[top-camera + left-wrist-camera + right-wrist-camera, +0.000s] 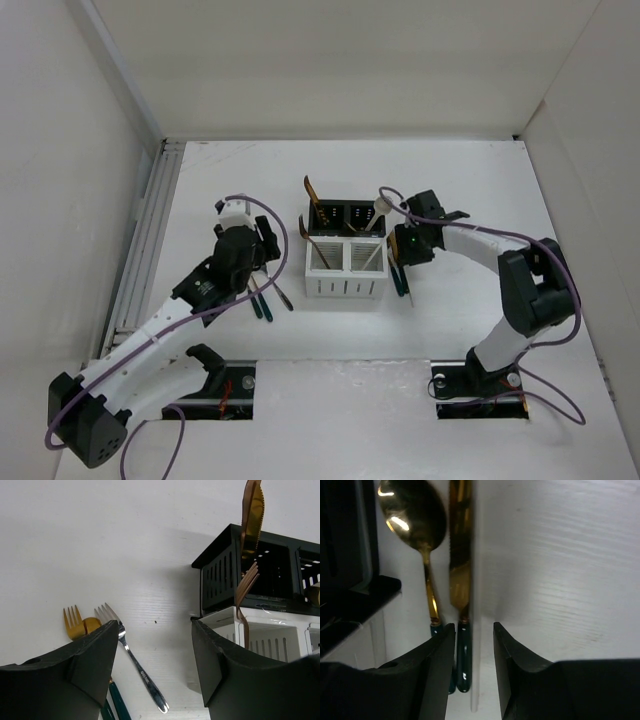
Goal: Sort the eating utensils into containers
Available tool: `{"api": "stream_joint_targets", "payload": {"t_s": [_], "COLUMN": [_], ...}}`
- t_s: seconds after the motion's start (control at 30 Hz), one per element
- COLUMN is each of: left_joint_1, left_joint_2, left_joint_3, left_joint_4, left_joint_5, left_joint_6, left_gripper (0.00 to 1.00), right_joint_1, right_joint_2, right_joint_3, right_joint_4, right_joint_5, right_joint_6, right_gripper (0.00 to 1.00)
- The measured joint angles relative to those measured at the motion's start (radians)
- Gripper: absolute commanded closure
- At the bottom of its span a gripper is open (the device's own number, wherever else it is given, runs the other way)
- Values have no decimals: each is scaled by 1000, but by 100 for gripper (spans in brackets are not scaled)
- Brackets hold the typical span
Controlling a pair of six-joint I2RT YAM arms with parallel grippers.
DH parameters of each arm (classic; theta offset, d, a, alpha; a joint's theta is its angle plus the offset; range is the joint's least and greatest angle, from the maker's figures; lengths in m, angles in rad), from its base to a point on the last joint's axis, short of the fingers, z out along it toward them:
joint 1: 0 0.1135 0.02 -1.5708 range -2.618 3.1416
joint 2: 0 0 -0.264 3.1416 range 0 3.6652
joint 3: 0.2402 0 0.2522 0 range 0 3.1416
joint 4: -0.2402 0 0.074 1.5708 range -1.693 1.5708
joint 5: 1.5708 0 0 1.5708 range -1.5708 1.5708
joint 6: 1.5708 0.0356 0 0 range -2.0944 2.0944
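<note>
The right tool (474,626) hangs low at 3 o'clock of the bins (345,285). Its jaws are drawn close but not together, with nothing pinched. A gold knife (460,565) and a gold spoon (412,520) lie flat just beside each other, their teal handles running under the left jaw. A pale stick (473,680) that I cannot identify lies in the gap.

The main risk is a double pick: the two handles lie so close that closing here could catch both, or clip only one edge and flick it away. The slim handles lie flat, so the fingertips may also scrape the worktop (480,180) and skate off. The bin wall is near, and a sideways nudge could shift the block.

The left tool (156,625) is spread wide and empty at 9 o'clock of the bins, above two forks (75,622). A copper knife (252,510) leans out of the black bin, where a swing could knock it.

The worktop is white with a faint grain. Plain white walls (330,60) stand at 9, 12 and 3 o'clock, and a metal rail (150,230) runs along the 9 o'clock edge.
</note>
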Motion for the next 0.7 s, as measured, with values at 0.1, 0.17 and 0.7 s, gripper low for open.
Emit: {"api": "stream_joint_targets", "payload": {"t_s": [0.1,0.17,0.7], "left_joint_1": [12,20,34], "left_joint_2": [-1,-1,-16], "left_joint_3": [0,0,0], "left_joint_4": [0,0,0], "left_joint_5": [10,18,47], "left_joint_6": [-5,-8,-23], "left_gripper": [43,43,43], "right_joint_1": [37,45,72], "right_joint_2": [15,17,-112], "right_joint_3": [-15,-15,-26], "right_joint_4": [23,32,3], "right_joint_5": [1,8,61], "right_joint_6": [22,40,89], "right_gripper": [60,62,61]}}
